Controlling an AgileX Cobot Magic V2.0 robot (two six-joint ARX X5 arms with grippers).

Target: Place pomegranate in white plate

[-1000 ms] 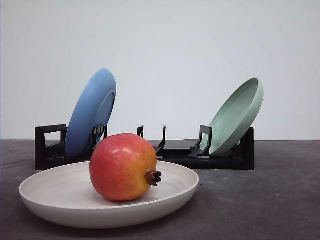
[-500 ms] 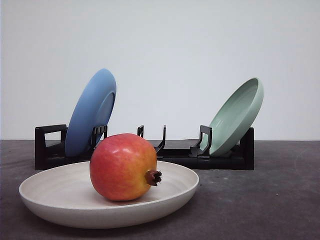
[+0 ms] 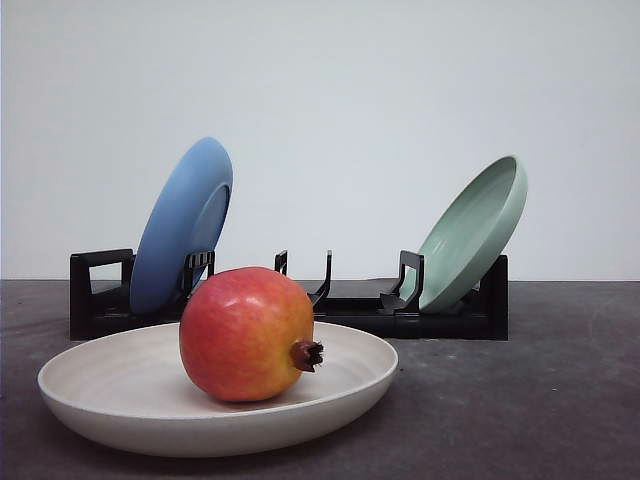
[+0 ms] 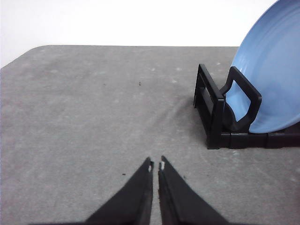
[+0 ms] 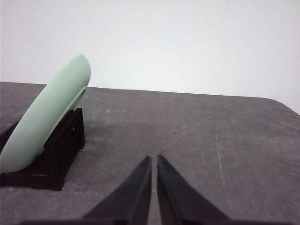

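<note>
The red-orange pomegranate (image 3: 247,333) rests inside the white plate (image 3: 120,400) at the near left of the table, its brown crown pointing right. My left gripper (image 4: 155,165) is shut over bare grey table, well clear of the black rack's end. My right gripper (image 5: 154,158) is shut too, above bare table to the side of the green plate. Neither holds anything.
A black dish rack (image 3: 350,305) stands behind the white plate. A blue plate (image 3: 180,225) leans in its left end and a pale green plate (image 3: 475,230) in its right end. Open grey table lies to the right.
</note>
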